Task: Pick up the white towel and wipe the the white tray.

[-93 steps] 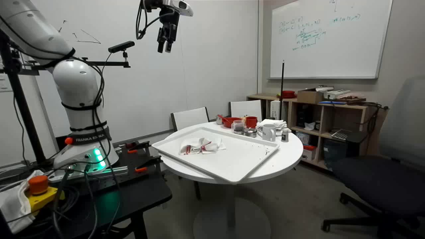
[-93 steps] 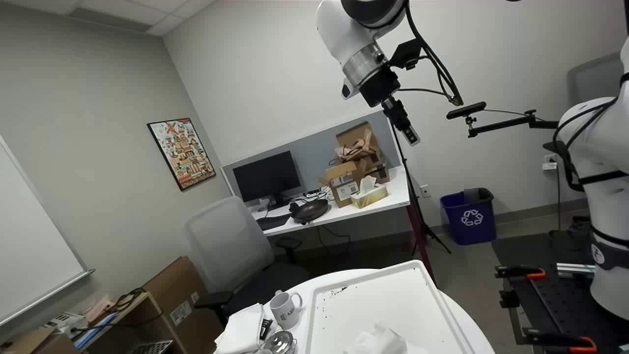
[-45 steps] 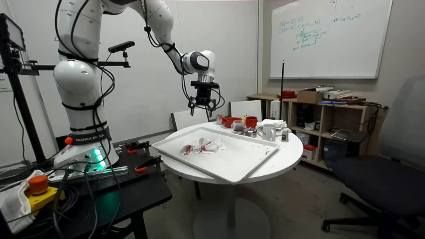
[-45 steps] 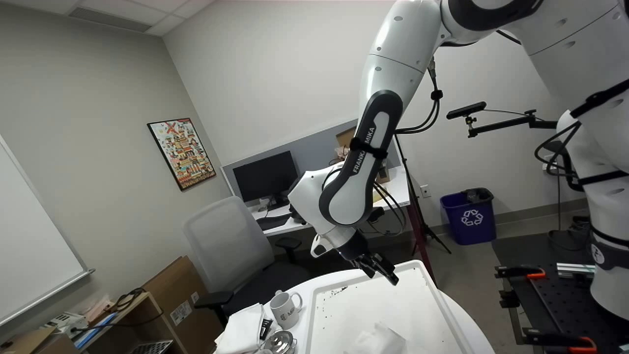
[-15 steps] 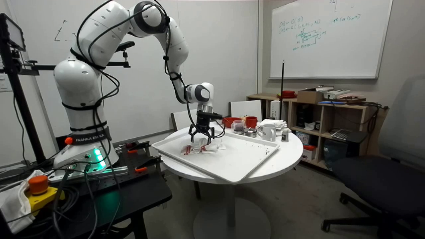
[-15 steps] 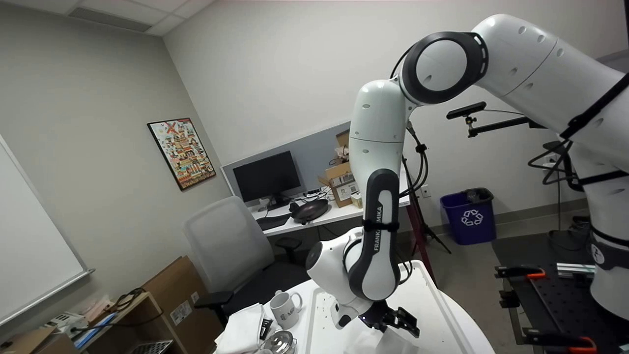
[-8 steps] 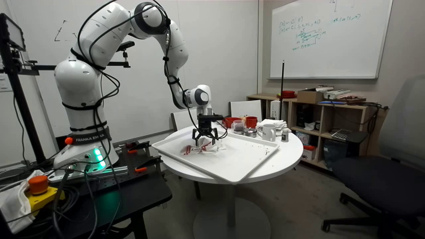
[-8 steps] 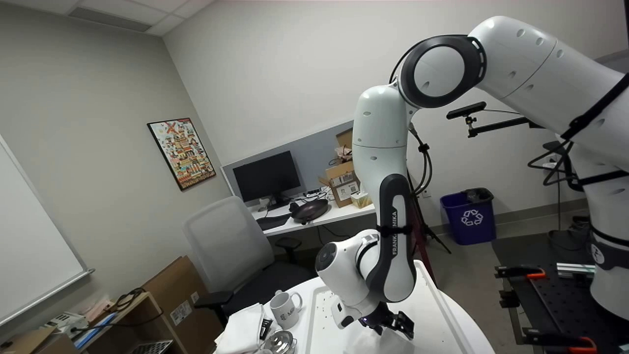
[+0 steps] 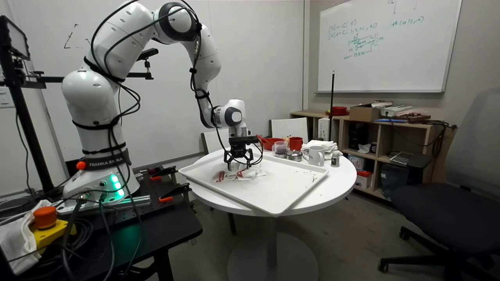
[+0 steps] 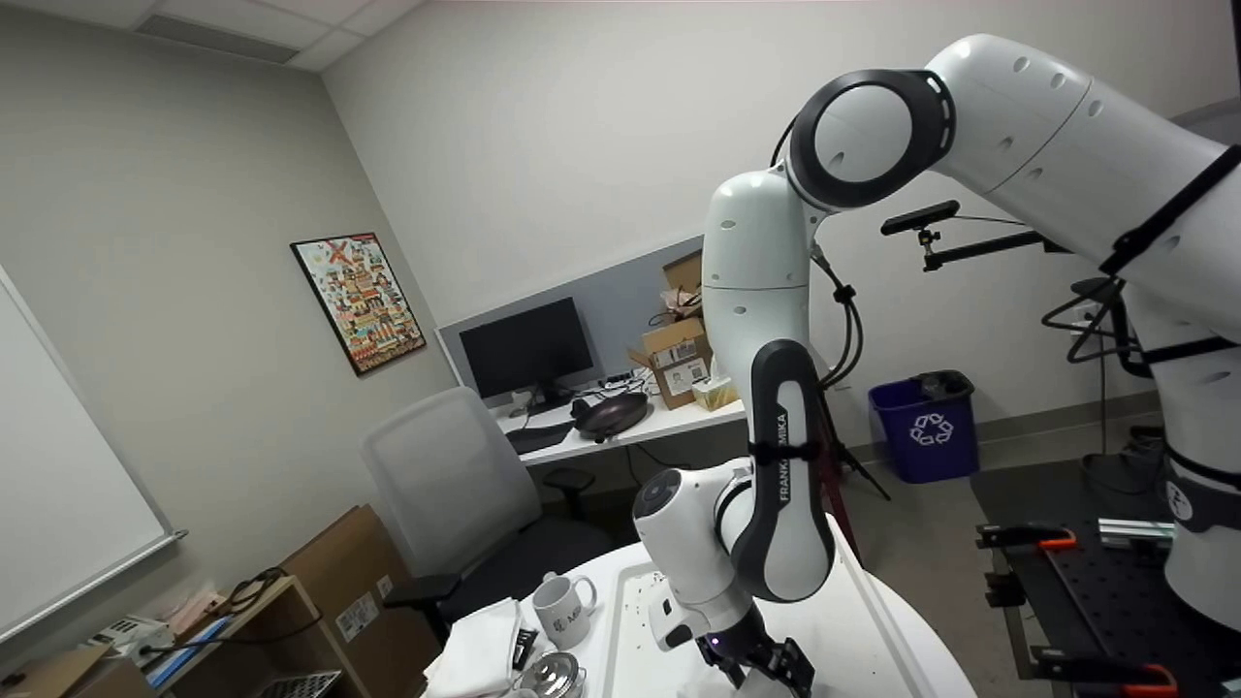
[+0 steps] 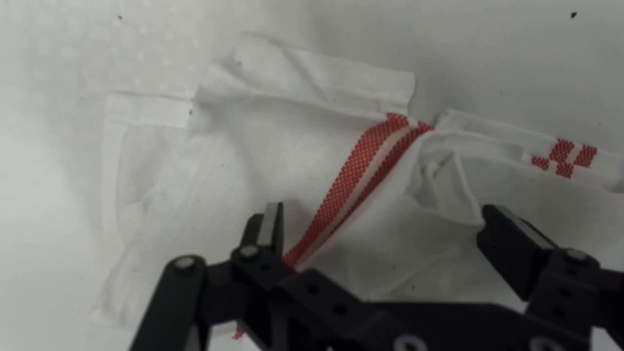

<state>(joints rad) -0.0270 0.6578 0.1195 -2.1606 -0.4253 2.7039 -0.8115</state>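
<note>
"Gripper (image 11: 381, 217), how was it?"

"Released, fingers (image 11: 507, 253) wide apart. Three seconds earlier it hung high; by now it was down at the towel. Couldn't tell contact."

"Where was everything?"

"White tray (image 9: 281, 183) sat under it all. Towel (image 11: 302, 165) lay on that, same spot as before: white, bunched, creased, red stripes (image 11: 348, 180) across, red checks (image 11: 564, 150) at an edge. Dark specks (image 11: 574, 15) dotted the tray nearby."

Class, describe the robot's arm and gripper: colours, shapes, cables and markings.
The arm is white, with rounded segments, dark-ringed joints and black cables strapped along it. White "FRANKA" lettering marks a dark panel; green lights glow on the base. The gripper is black, with jointed fingers bearing grey strips.
</note>
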